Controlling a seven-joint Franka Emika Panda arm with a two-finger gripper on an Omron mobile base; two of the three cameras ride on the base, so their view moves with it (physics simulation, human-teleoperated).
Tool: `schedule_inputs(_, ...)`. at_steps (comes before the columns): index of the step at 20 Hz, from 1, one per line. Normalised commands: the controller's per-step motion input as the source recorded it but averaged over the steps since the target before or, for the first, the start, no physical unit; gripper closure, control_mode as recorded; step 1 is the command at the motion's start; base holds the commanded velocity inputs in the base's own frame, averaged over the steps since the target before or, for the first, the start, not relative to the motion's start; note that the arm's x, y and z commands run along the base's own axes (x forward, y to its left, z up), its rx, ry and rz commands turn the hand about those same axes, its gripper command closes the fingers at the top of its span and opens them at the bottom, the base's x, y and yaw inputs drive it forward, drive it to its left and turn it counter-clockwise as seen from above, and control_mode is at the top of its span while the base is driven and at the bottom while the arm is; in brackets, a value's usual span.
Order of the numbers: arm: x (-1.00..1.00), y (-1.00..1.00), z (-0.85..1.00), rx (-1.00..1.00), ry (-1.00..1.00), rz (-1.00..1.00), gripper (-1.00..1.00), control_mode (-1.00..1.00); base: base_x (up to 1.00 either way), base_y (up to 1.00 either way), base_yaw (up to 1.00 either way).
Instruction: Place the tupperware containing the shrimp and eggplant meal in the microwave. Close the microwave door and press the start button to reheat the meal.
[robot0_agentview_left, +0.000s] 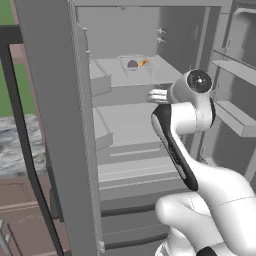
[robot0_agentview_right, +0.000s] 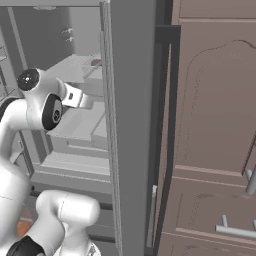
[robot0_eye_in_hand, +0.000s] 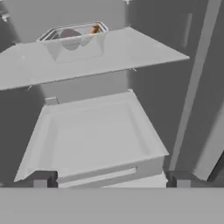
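Tub on an upper fridge shelf, with the open gripper below and in front of it.

The clear tub sits toward the back of the shelf, upright, holding the purple eggplant with the orange shrimp just beside it; in the hand view the eggplant lies left of the shrimp. Beneath the shelf a shallow grey drawer stands bare. The gripper's two dark fingertips are spread wide apart, holding nothing, level with the drawer's front edge and well short of the tub. In the left base view the white arm reaches into the fridge between the open doors, the grey door standing at its left and door racks at its right.
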Motion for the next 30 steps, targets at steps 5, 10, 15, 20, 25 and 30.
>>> schedule_inputs(5, 0.0, 0.06, 0.49, 0.23, -0.18, -0.18, -1.0, -1.0, 0.0, 0.0, 0.0)
schedule_inputs(10, 0.16, 0.05, 0.28, 0.26, -0.17, -0.05, -1.0, -1.0, 0.0, 0.0, 0.0)
schedule_inputs(15, 0.27, 0.02, 0.09, 0.23, -0.13, 0.0, -1.0, -1.0, 0.0, 0.0, 0.0)
schedule_inputs(20, 0.29, 0.0, 0.03, 0.18, -0.1, 0.04, -1.0, -1.0, 0.0, 0.0, 0.0)
schedule_inputs(25, 0.31, 0.08, 0.31, 0.06, -0.01, 0.03, -1.0, -1.0, 0.0, 0.0, 0.0)
schedule_inputs(30, 0.07, 0.05, 0.48, 0.0, 0.09, 0.0, -1.0, -1.0, 0.0, 0.0, 0.0)
